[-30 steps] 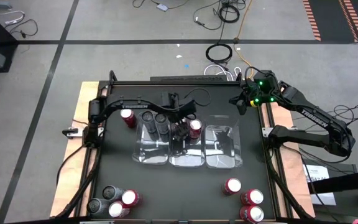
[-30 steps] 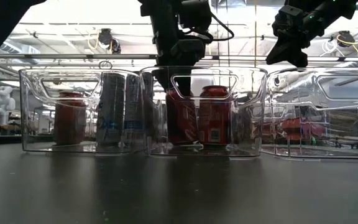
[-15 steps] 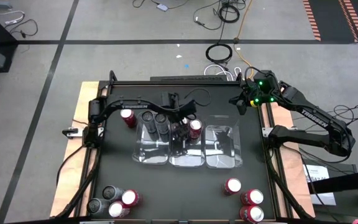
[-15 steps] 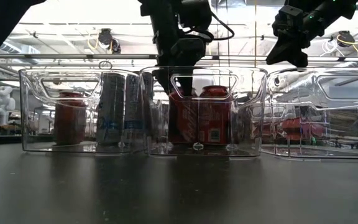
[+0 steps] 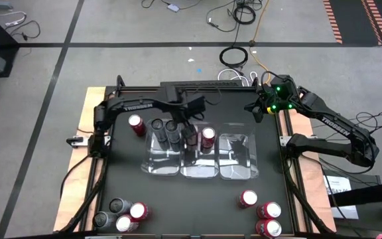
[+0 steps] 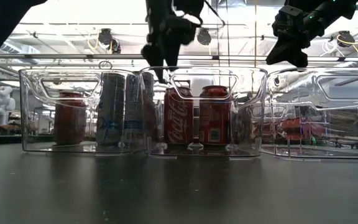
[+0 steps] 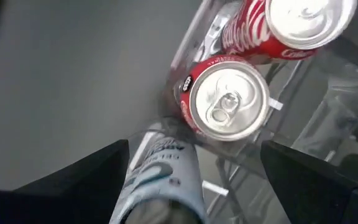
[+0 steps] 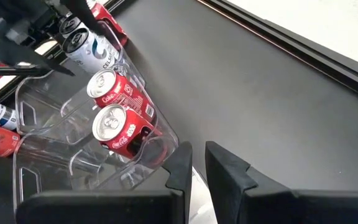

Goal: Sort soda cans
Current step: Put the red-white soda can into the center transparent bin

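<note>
Three clear trays stand side by side mid-table. The middle tray [image 5: 199,174] holds two red soda cans, upright on their bases: one [image 7: 229,99] straight below my left gripper [image 7: 194,149] and one [image 5: 208,136] beside it. My left gripper [image 6: 160,59] hovers open above the tray's rim, clear of both cans. The left tray [image 5: 161,166] holds two dark cans [image 5: 165,128]. My right gripper [image 5: 257,109] waits shut at the far right, above the table.
One red can [image 5: 136,124] stands on the table left of the trays. Several cans [image 5: 121,214] cluster at the near left corner, three red ones [image 5: 262,212] at the near right. The right tray [image 5: 237,159] holds no cans.
My left gripper has let go of the red can in the middle tray and risen straight up above the tray's rim. The can stays upright on the tray floor beside the other red can.
</note>
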Controlling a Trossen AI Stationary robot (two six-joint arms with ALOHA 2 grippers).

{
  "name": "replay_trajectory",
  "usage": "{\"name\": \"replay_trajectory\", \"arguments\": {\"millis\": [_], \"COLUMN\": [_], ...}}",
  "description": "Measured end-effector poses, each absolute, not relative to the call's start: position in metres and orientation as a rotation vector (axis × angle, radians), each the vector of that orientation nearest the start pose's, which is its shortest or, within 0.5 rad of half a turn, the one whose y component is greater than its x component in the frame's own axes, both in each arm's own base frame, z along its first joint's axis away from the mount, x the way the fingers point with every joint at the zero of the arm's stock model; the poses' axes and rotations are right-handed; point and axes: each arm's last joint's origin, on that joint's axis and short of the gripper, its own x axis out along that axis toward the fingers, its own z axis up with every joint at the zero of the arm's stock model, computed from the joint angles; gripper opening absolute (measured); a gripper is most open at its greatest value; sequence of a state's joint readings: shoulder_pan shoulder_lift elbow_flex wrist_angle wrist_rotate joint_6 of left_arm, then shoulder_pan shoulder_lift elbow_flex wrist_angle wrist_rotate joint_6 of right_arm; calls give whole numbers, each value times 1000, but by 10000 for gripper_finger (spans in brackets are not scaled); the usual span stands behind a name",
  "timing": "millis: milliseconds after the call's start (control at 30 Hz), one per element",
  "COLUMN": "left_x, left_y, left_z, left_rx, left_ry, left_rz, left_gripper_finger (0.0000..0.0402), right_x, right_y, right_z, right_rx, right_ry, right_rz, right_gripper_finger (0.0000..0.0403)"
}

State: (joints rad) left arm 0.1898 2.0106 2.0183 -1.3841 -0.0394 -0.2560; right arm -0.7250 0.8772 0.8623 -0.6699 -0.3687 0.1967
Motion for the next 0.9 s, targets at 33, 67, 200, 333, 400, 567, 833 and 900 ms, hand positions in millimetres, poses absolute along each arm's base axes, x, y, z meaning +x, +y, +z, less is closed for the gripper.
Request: {"name": "replay_trajectory", "arguments": {"millis": [33,67,200,333,400,567,833,900], "left_x": [386,383,366,334,314,244,146,141], "left_y": [76,75,76,72,69,66,60,60], "left_z": [315,321,341,375,385,396,345,329], "left_rx": [-308,-297,-258,-218,-234,-333,-701,-788], "left_ry": [1347,1360,1383,1246,1202,1072,842,759], "left_rz": [378,392,566,726,778,1002,1159,1058], "left_gripper_finger": [371,371,371,371,371,371,371,371], "right_x": [135,135,135,135,135,135,135,135], "right_y": [-105,-105,-105,-105,-105,-105,-106,-106], "right_z": [303,303,303,303,303,303,304,304], "right_rx": [546,546,544,547,552,552,544,542], "right_ry": [555,554,551,550,549,549,548,546], "right_rz": [-401,-401,-401,-402,-403,-404,-402,-401], "right_gripper_finger": [36,36,36,36,36,36,36,36]}}
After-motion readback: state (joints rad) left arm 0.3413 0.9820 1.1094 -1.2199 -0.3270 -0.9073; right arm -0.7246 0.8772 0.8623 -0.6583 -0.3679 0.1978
